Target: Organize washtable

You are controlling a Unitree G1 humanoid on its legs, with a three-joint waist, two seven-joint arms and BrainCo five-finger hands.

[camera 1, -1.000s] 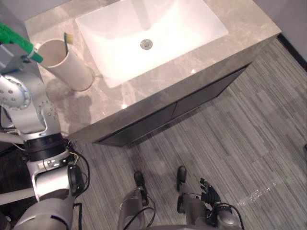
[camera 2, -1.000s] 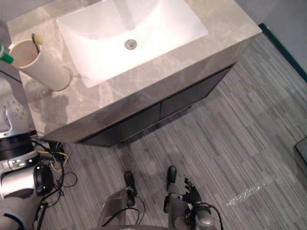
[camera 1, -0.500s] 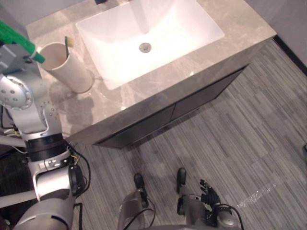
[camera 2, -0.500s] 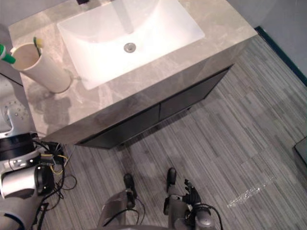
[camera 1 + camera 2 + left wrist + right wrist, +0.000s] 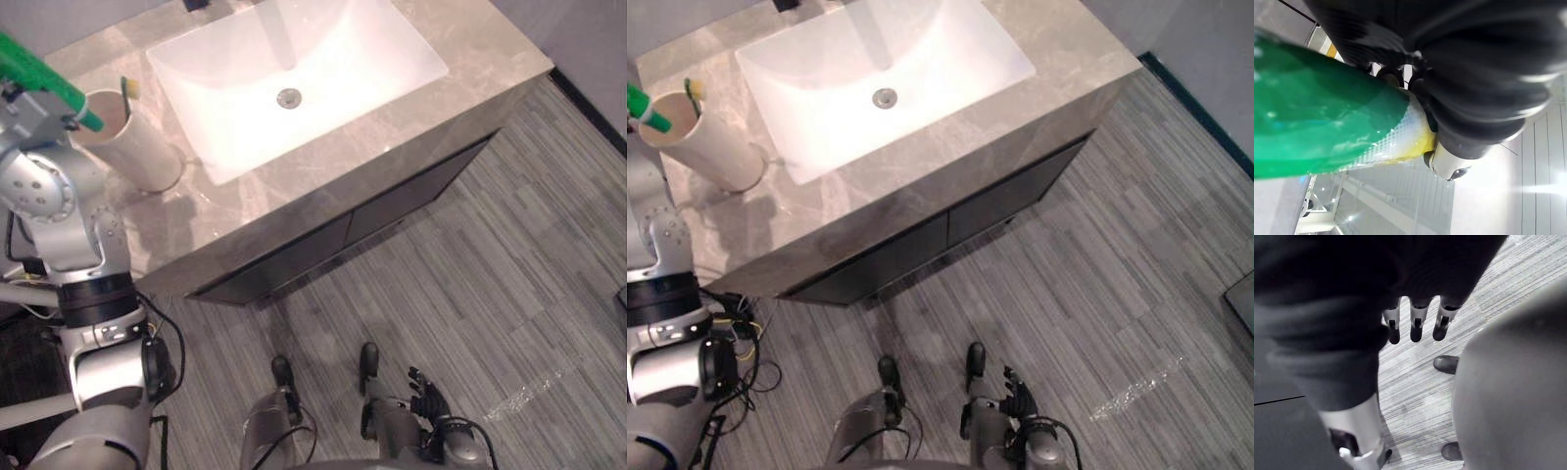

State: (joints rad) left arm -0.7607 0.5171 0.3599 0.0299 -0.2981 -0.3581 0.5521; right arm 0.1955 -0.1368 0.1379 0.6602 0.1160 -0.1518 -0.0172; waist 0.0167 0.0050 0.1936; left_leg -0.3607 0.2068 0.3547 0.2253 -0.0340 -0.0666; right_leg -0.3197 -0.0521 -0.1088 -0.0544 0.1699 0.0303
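Green tube (image 5: 44, 73), glossy, in left hand (image 5: 1449, 152)

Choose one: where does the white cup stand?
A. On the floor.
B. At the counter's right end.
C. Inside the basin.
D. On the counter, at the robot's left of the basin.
D: the white cup stands on the counter at the robot's left of the white basin, near the green tube in the left hand.

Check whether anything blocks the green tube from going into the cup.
Nothing visible does. The green tube points its tip at the mouth of the white cup; the toothbrush inside leans at the far rim, leaving room.
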